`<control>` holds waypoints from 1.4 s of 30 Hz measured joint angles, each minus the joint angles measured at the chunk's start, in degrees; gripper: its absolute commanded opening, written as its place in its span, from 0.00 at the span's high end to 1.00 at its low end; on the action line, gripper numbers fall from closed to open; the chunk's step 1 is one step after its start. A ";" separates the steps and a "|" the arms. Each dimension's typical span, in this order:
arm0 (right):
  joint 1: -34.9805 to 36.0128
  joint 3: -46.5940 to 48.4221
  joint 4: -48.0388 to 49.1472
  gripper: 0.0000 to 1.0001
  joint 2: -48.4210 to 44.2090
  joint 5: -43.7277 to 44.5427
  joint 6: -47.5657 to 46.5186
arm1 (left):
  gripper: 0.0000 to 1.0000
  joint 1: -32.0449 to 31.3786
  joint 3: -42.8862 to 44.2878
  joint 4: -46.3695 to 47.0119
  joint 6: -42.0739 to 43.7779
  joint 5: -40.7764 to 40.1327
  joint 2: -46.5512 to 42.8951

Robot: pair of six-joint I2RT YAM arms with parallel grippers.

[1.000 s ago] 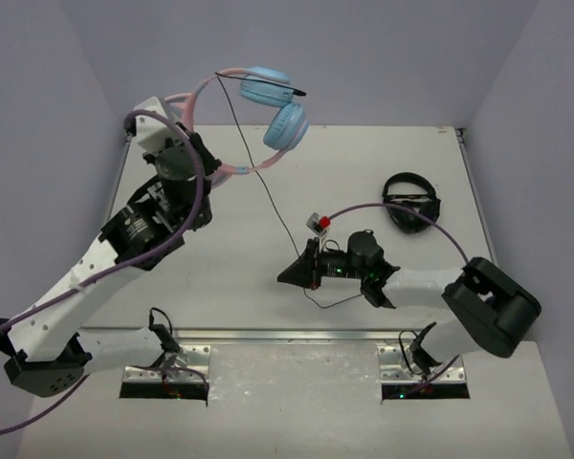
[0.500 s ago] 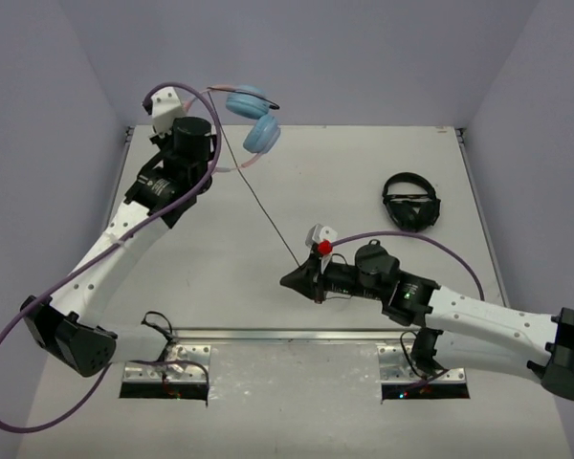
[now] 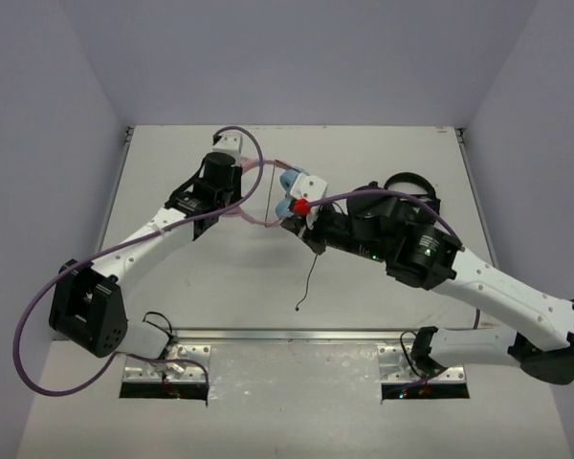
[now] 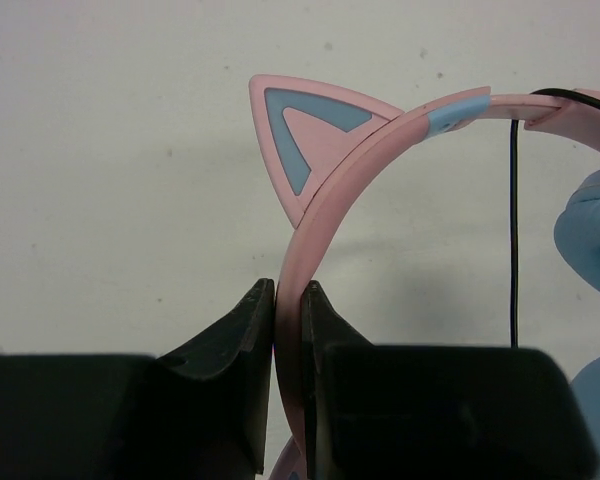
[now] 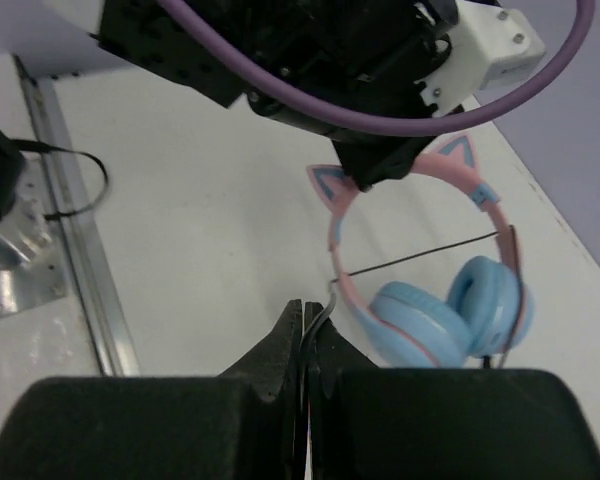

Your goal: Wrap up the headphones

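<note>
The headphones (image 3: 289, 182) have light blue ear cups and a pink cat-ear headband, and sit low over the table's middle. My left gripper (image 3: 222, 208) is shut on the pink headband (image 4: 325, 200), just below a cat ear (image 4: 300, 140). My right gripper (image 3: 289, 223) is shut on the thin black cable (image 5: 325, 300), well above the ear cups (image 5: 430, 322). One stretch of cable (image 5: 420, 258) runs taut across the headband loop. The free end (image 3: 299, 306) trails toward the near edge.
All-black headphones (image 3: 413, 184) lie at the right back, partly hidden by my right arm. The left arm (image 5: 310, 60) fills the top of the right wrist view. A metal rail (image 3: 287, 335) runs along the near table edge.
The left gripper has brought the headphones down from high at the back left to the table's middle. The right gripper has moved up well above the ear cups with the cable, which now trails slack.
</note>
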 measured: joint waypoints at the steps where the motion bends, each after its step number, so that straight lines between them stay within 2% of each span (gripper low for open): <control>1: -0.02 1.92 -1.64 0.99 1.57 1.79 -2.25 | 1.00 -0.31 -1.51 1.44 1.14 2.27 -0.35; 9: -3.72 10.99 -9.46 0.99 9.49 14.97 -16.87 | 0.99 -8.55 -6.34 7.13 13.99 13.62 -3.98; 14: -14.60 12.68 -8.66 0.99 10.75 18.40 -20.33 | 1.00 -10.60 -7.56 7.30 18.51 22.99 -9.05; 18: -21.49 12.44 -8.46 0.99 10.78 17.79 -20.44 | 1.00 -10.56 -7.63 8.76 20.09 26.58 -15.37; 26: -30.16 10.19 -6.21 0.99 10.78 8.24 -15.67 | 1.00 -10.56 -7.45 10.27 20.87 30.12 -23.43; 32: -32.11 4.11 -1.75 0.99 10.47 1.44 -9.60 | 1.00 -10.56 -7.32 7.19 18.84 25.75 -26.36; 37: -32.72 -4.17 5.92 0.99 10.16 -11.45 -1.38 | 0.99 -10.56 -4.26 4.68 13.86 22.58 -27.43; 42: -32.70 -13.05 17.11 0.99 9.79 -23.17 9.14 | 1.00 -10.56 -2.56 4.83 7.32 14.95 -30.27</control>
